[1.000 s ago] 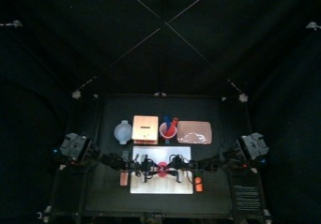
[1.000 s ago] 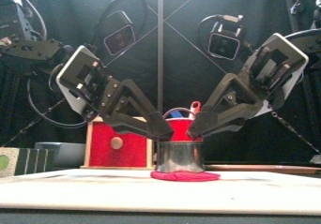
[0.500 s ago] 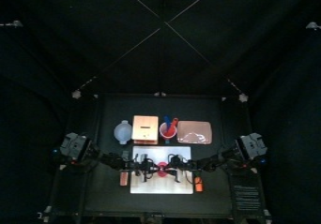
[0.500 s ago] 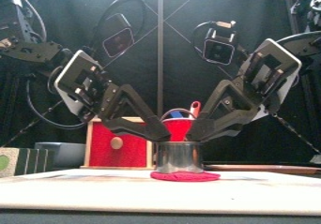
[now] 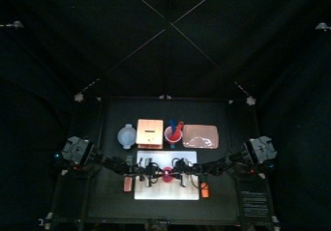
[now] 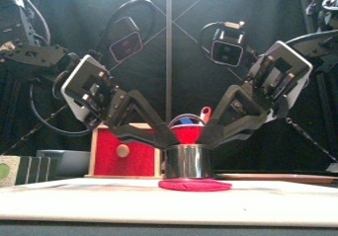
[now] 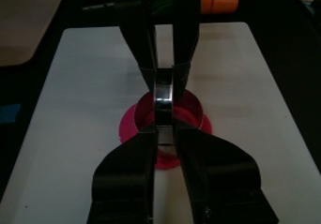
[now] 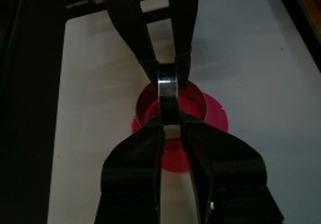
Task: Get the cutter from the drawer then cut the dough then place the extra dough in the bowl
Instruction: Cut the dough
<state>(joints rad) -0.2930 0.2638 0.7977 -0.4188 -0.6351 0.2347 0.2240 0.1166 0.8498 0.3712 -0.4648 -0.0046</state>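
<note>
Top view: the white board (image 5: 145,189) lies at the front of the bench (image 5: 106,114). The red dough (image 5: 165,178) is a flat disc at the board's middle, and the cutter (image 5: 165,172) stands on it. The left gripper (image 5: 155,168) and right gripper (image 5: 177,169) meet over the cutter from either side. Behind the board, from left to right, stand the bowl (image 5: 126,134), the box (image 5: 150,131), the red cup (image 5: 176,130) and the pink tray (image 5: 204,136).

Front view: the metal cutter (image 6: 191,162) stands upright on the dough (image 6: 196,185). Both arms slope down to its top, and their tips come together just above it. The box's red drawer front shows behind on the left, and the cup directly behind.

Left wrist view: the left gripper's jaws are drawn almost together, pinching the cutter's thin metal top. The right gripper reaches in from the far side to the same spot. Dough shows on either side of the jaws.

Right wrist view: the right gripper's jaws are likewise nearly closed, clamped on the cutter's top, with the left gripper opposite and the dough beneath.
</note>
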